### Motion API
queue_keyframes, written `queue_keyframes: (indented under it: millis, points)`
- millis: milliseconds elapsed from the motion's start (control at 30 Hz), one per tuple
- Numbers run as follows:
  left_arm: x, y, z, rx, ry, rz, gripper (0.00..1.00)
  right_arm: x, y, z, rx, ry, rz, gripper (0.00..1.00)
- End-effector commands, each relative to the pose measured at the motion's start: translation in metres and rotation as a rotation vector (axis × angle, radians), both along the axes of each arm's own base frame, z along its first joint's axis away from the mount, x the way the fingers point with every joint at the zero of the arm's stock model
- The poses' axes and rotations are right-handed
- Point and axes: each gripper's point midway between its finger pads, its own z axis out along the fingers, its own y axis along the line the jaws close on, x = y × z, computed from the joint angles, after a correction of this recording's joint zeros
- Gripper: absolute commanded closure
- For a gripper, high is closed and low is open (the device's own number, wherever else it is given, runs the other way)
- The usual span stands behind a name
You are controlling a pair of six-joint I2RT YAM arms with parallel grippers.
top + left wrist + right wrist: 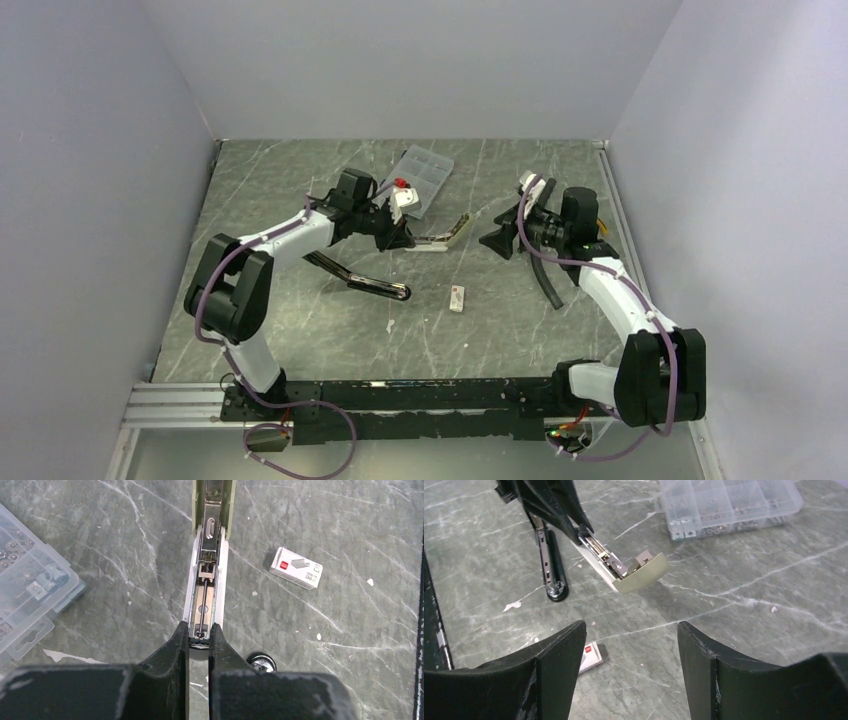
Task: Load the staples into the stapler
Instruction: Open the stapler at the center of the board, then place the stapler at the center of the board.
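Note:
The stapler (206, 587) is swung open, its olive cover (214, 500) tipped away and the metal channel with its spring rod laid bare. My left gripper (200, 626) is shut on the channel's near end and holds it off the table (300, 200). From above, the left gripper (405, 238) and the stapler (445, 235) sit mid-table. The staples are hidden; their white box (296, 568) with a red mark lies closed on the table, also the box (458, 298). My right gripper (631, 625) is open over bare table. Its left finger half hides the box (591, 656).
A clear compartment case (420, 178) lies at the back behind the left gripper. A long black piece (375, 285) lies on the table left of the box; in the right wrist view the same black piece (549, 565) lies just beside the left gripper's fingers.

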Motion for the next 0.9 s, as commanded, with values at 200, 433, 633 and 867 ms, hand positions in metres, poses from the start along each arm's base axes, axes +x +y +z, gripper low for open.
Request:
queue_keyframes:
  millis: [200, 433, 633, 867]
  points:
    - [0.022, -0.027, -0.018, -0.047, -0.068, 0.071, 0.97, 0.05, 0.012, 0.011, -0.034, 0.026, -0.237, 0.2]
    - [0.021, -0.041, -0.041, -0.015, -0.041, 0.078, 0.97, 0.07, 0.009, -0.011, -0.074, 0.078, -0.332, 0.21]
    - [0.02, -0.045, -0.051, -0.005, -0.042, 0.093, 0.97, 0.069, 0.008, -0.041, -0.132, 0.134, -0.337, 0.23]
    - [0.011, -0.047, -0.064, 0.006, -0.035, 0.091, 0.97, 0.074, -0.001, -0.06, -0.2, 0.158, -0.371, 0.25]
